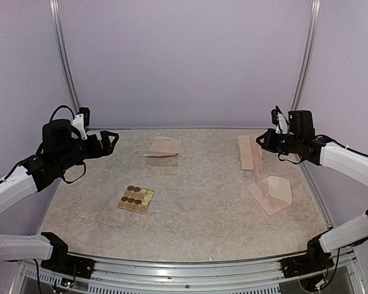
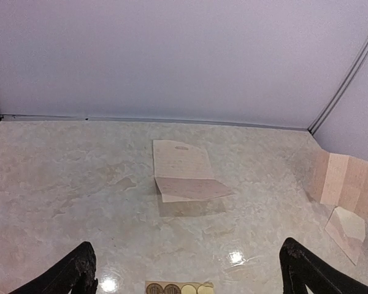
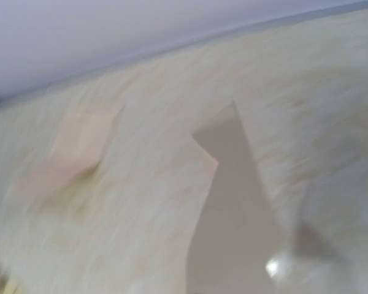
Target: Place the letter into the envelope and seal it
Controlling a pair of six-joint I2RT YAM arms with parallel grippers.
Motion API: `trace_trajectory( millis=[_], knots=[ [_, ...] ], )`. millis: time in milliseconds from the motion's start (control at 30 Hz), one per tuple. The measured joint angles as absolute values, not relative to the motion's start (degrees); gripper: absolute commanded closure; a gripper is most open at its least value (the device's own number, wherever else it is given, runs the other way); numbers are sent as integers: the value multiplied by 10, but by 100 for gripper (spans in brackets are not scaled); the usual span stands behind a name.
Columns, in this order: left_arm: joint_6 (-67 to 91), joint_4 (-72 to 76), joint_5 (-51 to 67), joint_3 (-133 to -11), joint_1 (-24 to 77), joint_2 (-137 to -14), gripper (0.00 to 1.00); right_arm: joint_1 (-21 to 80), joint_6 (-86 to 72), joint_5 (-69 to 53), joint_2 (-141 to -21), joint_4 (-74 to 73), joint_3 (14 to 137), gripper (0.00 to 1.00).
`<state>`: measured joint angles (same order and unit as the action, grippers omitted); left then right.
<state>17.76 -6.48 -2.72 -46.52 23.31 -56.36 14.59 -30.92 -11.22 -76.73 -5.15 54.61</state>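
Sticker sheet [image 1: 136,199], near left; envelope [image 1: 271,193], lying flat on the table [image 1: 208,236], near right. Left gripper [image 1: 112,142], aloft, jaws wide apart. Right gripper [image 1: 260,142], clamped on the upright letter [image 1: 249,153] just beyond the envelope; second folded sheet [image 1: 164,147], far centre.

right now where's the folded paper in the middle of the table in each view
top external: folded paper, far centre.
left wrist: centre of the picture.
right wrist: blurred pale shape at left, probably it.
shared landmark: table's back edge.
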Motion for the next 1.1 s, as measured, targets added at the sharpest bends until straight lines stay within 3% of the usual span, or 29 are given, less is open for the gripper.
trace_trajectory(
  millis=[267, 633, 1100],
  knots=[
    [321, -7, -53, -343, 354, -542, 1, 287, -246, -216, -685, -156, 546, 100],
    [423, 51, -109, -307, 447, -539, 1, 524, -203, -388, -658, -173, 588, 100],
    [312, 218, 42, -344, 658, -595, 1, 543, -225, -430, -656, -48, 599, 100]
  ],
)
